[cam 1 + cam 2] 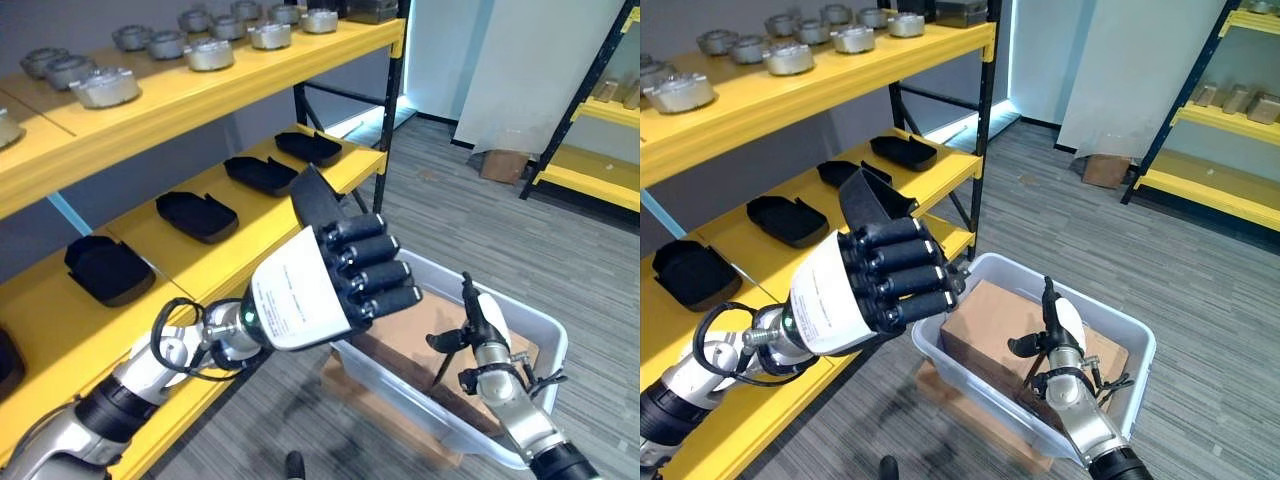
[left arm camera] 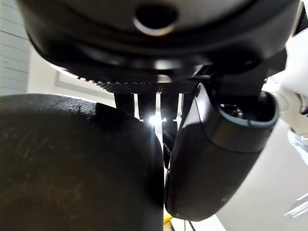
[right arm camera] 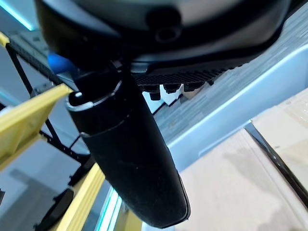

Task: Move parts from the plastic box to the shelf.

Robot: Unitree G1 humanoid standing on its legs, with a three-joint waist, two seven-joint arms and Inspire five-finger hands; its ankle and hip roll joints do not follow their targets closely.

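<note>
Black moulded plastic part [image 1: 318,196]: a flat, dark, tray-like piece grasped in the left hand [image 1: 345,275], whose fingers [image 1: 372,272] are curled round it; the piece projects upward past the knuckles, above the fingers and in front of the yellow metal shelf [image 1: 240,240]. In the left wrist view the same dark piece lies against the thumb.

Beyond the fingers, on the middle board of the shelf, a row of matching black parts [image 1: 197,215] lies side by side, each apart from the next. The upper board carries a row of round silver-grey metal castings [image 1: 104,87].

Below and to the right of the left fingers stands the translucent pale plastic box [image 1: 1130,340] on a brown cardboard box; a brown cardboard sheet [image 1: 990,315] lies inside it. The right hand [image 1: 1058,340] is held over the box's near side with its fingers released and straight, pointing upward, holding nothing; the cardboard lies just beneath them.

A second yellow shelf [image 1: 600,160] stands well apart at the far right, with a small cardboard carton [image 1: 503,164] on the floor beside it.
</note>
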